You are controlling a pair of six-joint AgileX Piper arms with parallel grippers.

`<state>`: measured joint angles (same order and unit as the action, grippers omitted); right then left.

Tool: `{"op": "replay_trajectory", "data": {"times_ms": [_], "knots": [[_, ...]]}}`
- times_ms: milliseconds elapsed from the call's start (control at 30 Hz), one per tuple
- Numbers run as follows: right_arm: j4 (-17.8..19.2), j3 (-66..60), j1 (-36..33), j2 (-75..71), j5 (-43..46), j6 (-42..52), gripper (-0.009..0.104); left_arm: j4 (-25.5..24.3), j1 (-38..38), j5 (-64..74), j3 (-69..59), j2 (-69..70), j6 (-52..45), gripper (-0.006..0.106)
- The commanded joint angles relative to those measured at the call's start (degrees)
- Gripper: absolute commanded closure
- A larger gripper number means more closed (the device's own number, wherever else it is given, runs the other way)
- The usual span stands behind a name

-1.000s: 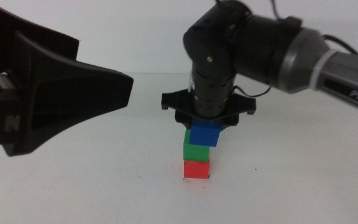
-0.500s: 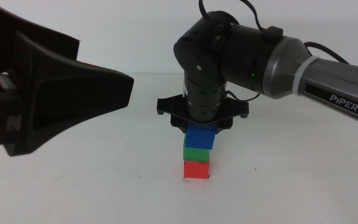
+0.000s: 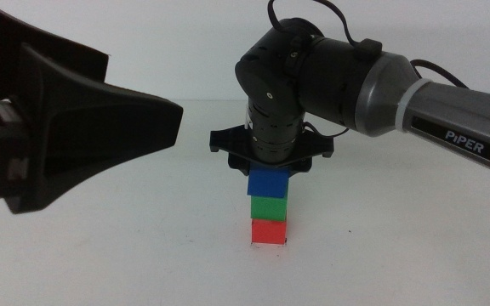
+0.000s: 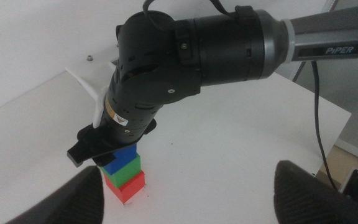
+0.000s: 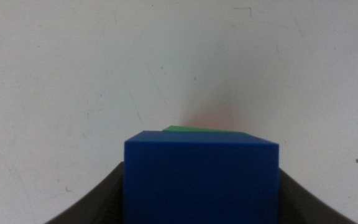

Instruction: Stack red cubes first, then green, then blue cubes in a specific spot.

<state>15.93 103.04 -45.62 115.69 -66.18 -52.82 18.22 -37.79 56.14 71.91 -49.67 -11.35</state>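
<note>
Three cubes form a stack on the white table: the red cube [image 3: 269,231] at the bottom, the green cube [image 3: 269,206] on it, the blue cube [image 3: 268,181] on top, squarely above the green one. Tiny black ticks at the red cube's base show the specific spot beneath it. My right gripper [image 3: 268,172] reaches straight down from above and is shut on the blue cube [image 5: 201,177]; a sliver of the green cube [image 5: 197,129] peeks past it. My left gripper [image 4: 188,202] hovers open, back from the stack, looking at the red cube [image 4: 127,187].
The left gripper's dark body [image 3: 66,136] fills the left side of the middle view, raised above the table. The right arm [image 3: 415,98] spans from the right. A lone dark speck [image 5: 357,161] lies on the tabletop. A table edge [image 4: 328,134] shows beyond the stack.
The right gripper has shifted left with the blue cube, bringing it from an offset, tilted pose to square over the green cube. The left arm has stayed still.
</note>
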Motion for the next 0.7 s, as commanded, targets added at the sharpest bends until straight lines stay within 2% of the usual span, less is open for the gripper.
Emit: {"op": "replay_trajectory", "data": {"times_ms": [0,133,300,500,600,667], "knots": [[0.2,-0.1,0.0,0.7,-0.1,-0.1,0.052,-0.2,0.1,-0.7,-0.2,0.4,0.2,0.007],[1.3,-0.1,0.0,0.7,-0.2,-0.1,0.026,-0.2,0.1,-0.7,-0.2,0.4,0.2,0.007],[4.3,-0.2,0.0,-1.6,-1.7,-0.1,0.004,-0.2,0.1,-0.7,-0.2,0.4,0.2,0.007],[8.6,-4.5,0.3,-15.3,-3.8,6.5,0.003,-0.2,0.1,-0.7,-0.2,0.4,0.2,0.007],[9.6,-14.5,3.2,-27.2,-2.9,8.6,0.003,-0.2,0.1,-0.7,-0.2,0.4,0.2,0.007],[9.4,-22.9,6.7,-36.6,1.6,12.5,0.003,-0.2,0.1,-0.7,-0.2,0.4,0.2,0.007]]}}
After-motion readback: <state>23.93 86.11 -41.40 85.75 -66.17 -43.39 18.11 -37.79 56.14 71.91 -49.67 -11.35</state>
